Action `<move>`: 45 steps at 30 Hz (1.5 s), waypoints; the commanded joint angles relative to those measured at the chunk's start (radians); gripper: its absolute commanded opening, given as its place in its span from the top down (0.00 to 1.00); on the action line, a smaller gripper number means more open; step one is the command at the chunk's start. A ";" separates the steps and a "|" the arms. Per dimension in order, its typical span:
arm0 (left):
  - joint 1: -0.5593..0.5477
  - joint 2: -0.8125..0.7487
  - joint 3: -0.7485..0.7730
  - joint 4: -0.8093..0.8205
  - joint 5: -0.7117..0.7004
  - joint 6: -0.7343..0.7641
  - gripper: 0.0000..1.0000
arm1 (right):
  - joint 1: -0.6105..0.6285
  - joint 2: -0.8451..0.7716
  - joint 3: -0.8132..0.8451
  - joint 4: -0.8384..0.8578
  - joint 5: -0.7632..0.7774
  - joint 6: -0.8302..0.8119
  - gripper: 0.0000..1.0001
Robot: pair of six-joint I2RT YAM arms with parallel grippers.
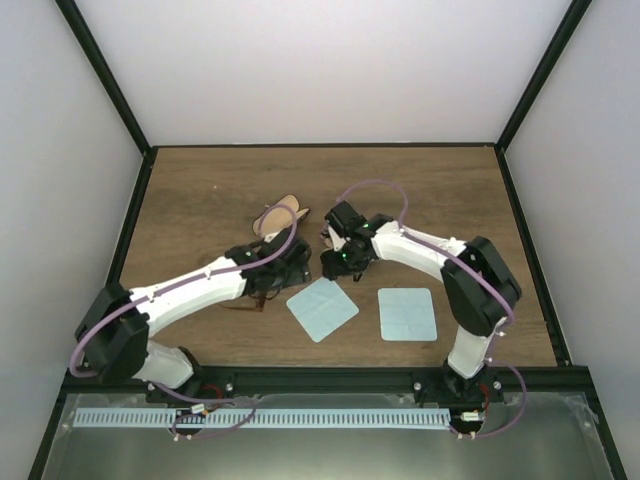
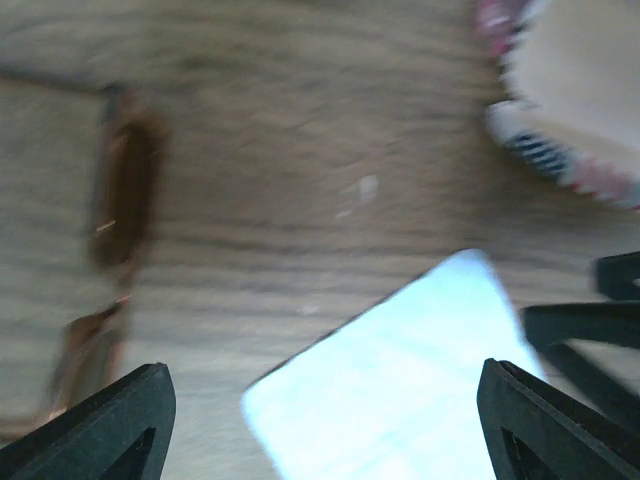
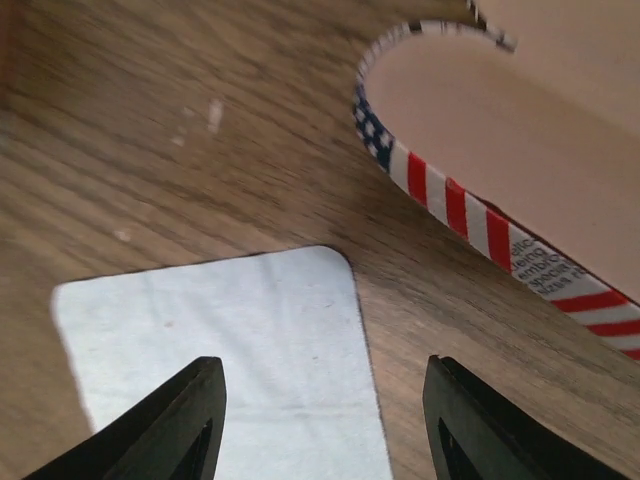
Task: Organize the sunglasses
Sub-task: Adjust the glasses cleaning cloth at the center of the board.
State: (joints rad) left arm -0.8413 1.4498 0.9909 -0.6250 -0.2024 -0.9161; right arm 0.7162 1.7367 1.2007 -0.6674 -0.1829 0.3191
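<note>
Left gripper (image 2: 320, 425): fingers spread wide, nothing held, hanging over a corner of the blue cloth (image 2: 400, 380).
Right gripper (image 3: 325, 415): fingers apart and empty, low over a cloth.
Sunglasses (image 2: 125, 190): flat on the wooden table (image 2: 300, 120), apart from both grippers, beside the cloth; too blurred to tell whether folded.
Striped case (image 3: 470, 130): open, near the right gripper.

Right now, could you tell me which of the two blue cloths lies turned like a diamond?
The left cloth, with a corner toward the near edge; the right cloth lies nearly square.
</note>
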 commanded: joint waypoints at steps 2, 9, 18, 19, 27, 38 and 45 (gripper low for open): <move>-0.001 -0.107 -0.120 -0.069 -0.100 -0.203 0.16 | 0.004 0.068 0.045 -0.042 0.038 -0.066 0.44; -0.002 -0.151 -0.150 -0.103 -0.117 -0.226 0.16 | 0.007 0.131 0.078 -0.029 0.069 -0.075 0.55; -0.002 -0.235 -0.247 -0.085 -0.102 -0.265 0.18 | 0.034 0.176 0.084 -0.026 0.097 -0.051 0.53; -0.002 -0.240 -0.253 -0.085 -0.103 -0.269 0.18 | 0.035 0.176 0.084 -0.023 0.099 -0.052 0.52; -0.002 -0.268 -0.284 -0.097 -0.111 -0.276 0.18 | 0.080 0.220 0.137 -0.040 0.126 -0.051 0.52; -0.002 -0.268 -0.314 -0.080 -0.100 -0.285 0.18 | 0.086 0.246 0.098 -0.046 0.144 -0.050 0.68; -0.002 -0.261 -0.313 -0.078 -0.098 -0.273 0.18 | 0.086 0.251 0.134 -0.062 0.113 -0.045 0.95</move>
State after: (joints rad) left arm -0.8425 1.1927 0.6846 -0.7116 -0.3023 -1.1866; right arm 0.7956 1.9541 1.3113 -0.6964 -0.0433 0.2668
